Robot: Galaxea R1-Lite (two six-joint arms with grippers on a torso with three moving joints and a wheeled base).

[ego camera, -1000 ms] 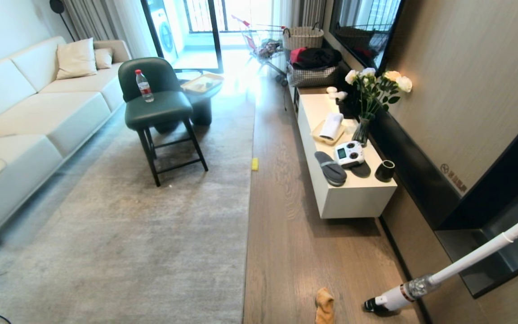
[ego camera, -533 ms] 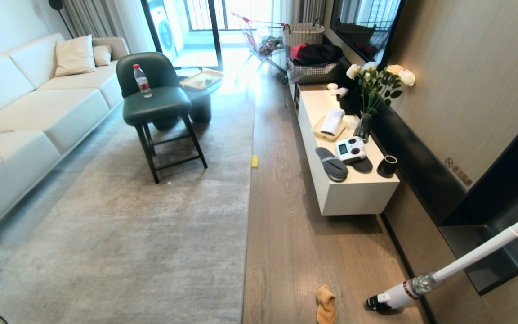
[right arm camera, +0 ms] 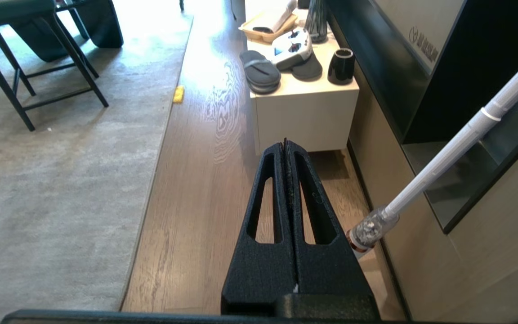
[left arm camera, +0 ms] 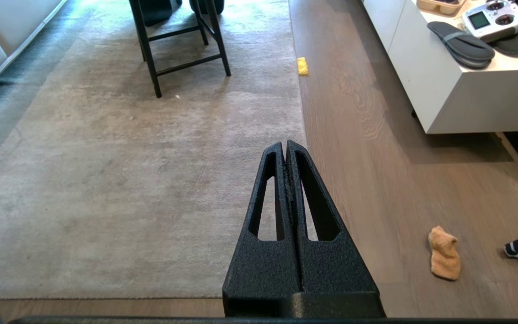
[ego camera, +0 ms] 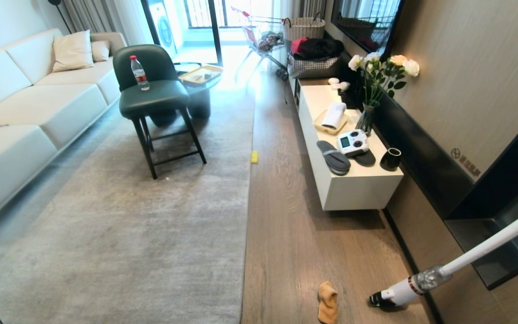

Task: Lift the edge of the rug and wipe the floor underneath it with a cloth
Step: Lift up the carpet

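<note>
The pale grey rug's long edge (ego camera: 246, 216) lies flat on the grey-brown wood floor (ego camera: 295, 234). The orange-tan cloth (ego camera: 328, 302) lies crumpled on the bare planks, a little to the right of that edge and near me. In the left wrist view my left gripper (left arm camera: 285, 143) hangs shut and empty over the rug edge (left arm camera: 301, 108), with the cloth (left arm camera: 444, 253) off to its side. My right gripper (right arm camera: 284, 143) is shut and empty above the planks beside the rug edge (right arm camera: 151, 180). Neither arm shows in the head view.
A white stick vacuum (ego camera: 421, 283) leans by the wall next to the cloth. A white low cabinet (ego camera: 353, 193) lines the right wall. A green chair (ego camera: 151, 96) stands on the rug, and a small yellow block (ego camera: 254, 156) sits at the rug's edge. A sofa (ego camera: 25, 112) runs along the left.
The whole head view has shifted, with the scene sliding up the picture, so the camera has moved. Cloth, rug and furniture keep their places.
</note>
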